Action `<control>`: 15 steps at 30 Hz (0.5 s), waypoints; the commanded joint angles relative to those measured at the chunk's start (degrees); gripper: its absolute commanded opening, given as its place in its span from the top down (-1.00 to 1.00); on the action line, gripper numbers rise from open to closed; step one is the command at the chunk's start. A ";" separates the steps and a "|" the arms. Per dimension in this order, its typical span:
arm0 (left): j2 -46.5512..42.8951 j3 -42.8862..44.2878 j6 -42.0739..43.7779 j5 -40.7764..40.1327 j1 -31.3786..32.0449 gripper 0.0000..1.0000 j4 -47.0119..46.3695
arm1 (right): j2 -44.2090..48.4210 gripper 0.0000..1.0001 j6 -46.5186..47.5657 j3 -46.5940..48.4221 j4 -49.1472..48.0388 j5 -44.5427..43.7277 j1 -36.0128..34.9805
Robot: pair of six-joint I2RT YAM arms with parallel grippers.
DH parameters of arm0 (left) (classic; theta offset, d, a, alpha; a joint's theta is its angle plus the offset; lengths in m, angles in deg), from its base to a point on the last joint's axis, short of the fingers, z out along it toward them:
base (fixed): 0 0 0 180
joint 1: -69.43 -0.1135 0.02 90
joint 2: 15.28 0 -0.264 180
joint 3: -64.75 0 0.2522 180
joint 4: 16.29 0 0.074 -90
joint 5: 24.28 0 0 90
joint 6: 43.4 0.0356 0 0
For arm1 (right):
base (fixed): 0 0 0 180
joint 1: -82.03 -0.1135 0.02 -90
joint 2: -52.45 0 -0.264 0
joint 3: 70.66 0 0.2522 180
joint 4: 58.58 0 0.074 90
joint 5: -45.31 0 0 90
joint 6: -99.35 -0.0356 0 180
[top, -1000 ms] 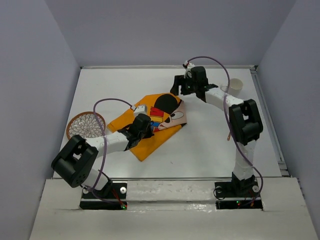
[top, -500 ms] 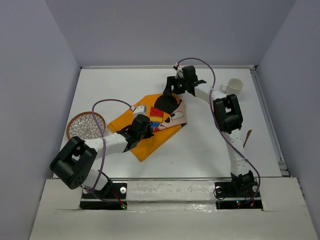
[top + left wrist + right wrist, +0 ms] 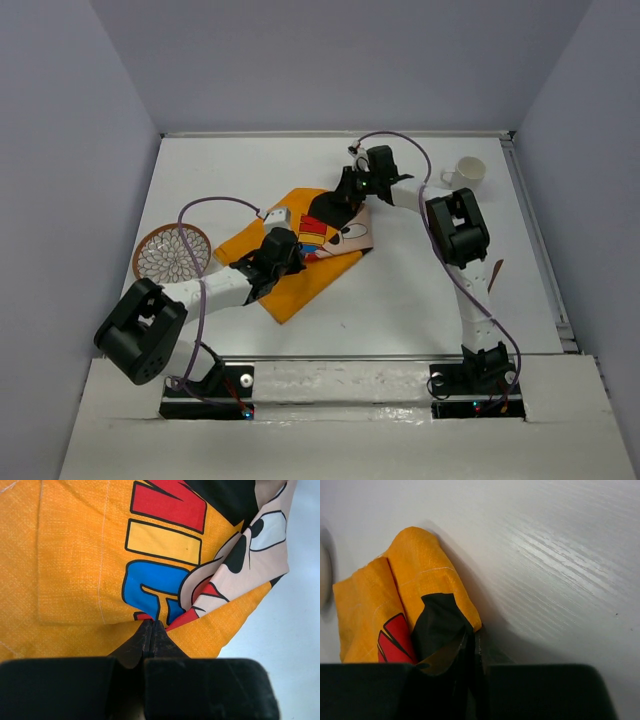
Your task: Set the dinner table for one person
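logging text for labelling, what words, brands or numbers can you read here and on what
Orange cloth cartoon placemat: large red, yellow and blue block letters, folded over and cut off, so no word can be read.
White ceramic mug: no text visible.
Round brown-rimmed patterned plate: pattern only, no text.
No brand, number or sign is legible in any view.

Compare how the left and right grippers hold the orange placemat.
The left gripper pinches a fold of the placemat by its blue lettering, the right gripper a black-printed edge. The left gripper is on its near side, the right gripper on the far. Both are shut on it.
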 commanded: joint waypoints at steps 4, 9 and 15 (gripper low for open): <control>-4.67 -0.73 1.12 -3.13 -1.67 1.00 0.65 | 9.42 1.00 -3.54 -6.69 -8.22 -3.79 -0.15; -8.09 1.19 2.00 -3.66 -3.87 1.00 0.66 | 21.63 1.00 -4.25 -16.86 -13.32 -12.75 -0.15; -15.46 9.96 3.14 -6.90 -7.73 1.00 3.99 | 44.17 1.00 -4.42 -30.66 -15.08 -24.09 -0.15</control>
